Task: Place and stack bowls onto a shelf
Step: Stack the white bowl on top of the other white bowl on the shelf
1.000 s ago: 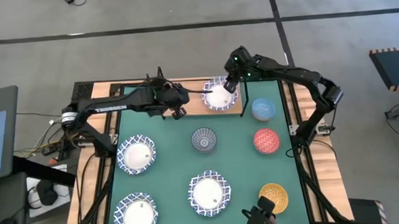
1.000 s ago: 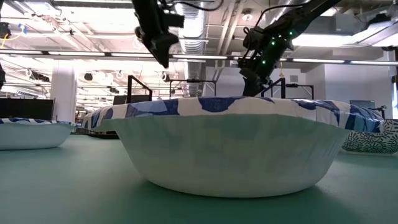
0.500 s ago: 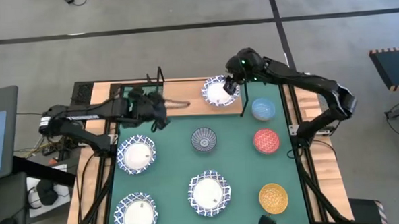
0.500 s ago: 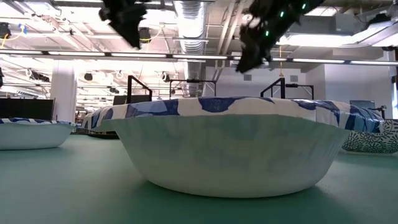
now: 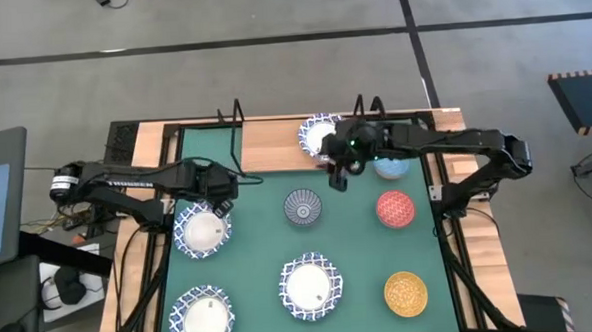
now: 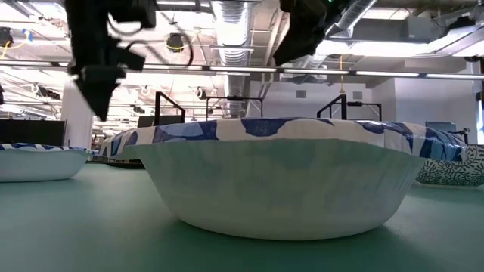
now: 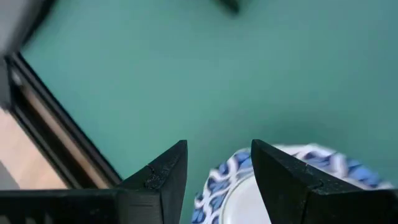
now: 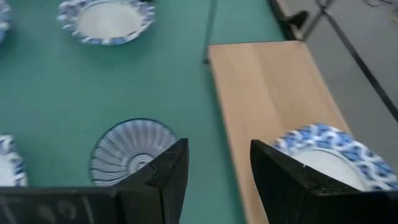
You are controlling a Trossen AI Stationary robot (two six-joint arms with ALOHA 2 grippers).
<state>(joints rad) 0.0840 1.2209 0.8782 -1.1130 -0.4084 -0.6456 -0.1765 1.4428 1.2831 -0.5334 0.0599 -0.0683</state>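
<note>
bowls sit across the green mat, and going left to right i see two wide blue-and-white ones on the left, one at the near corner and one farther back. my left pincer hangs just over the far rim of that second bowl, fingers parted and empty. in the middle lie the grey-blue patterned bowl and, nearer, a third wide bowl. behind them the shelf, a light wooden board, runs along the far edge of the mat, and the fourth wide bowl rests on its right end. my right pincer hovers over the mat just off that bowl, between it and the grey-blue one, released and holding nothing. down the right side stand the light blue bowl, the red bowl and the yellow-gold bowl, well apart.
</note>
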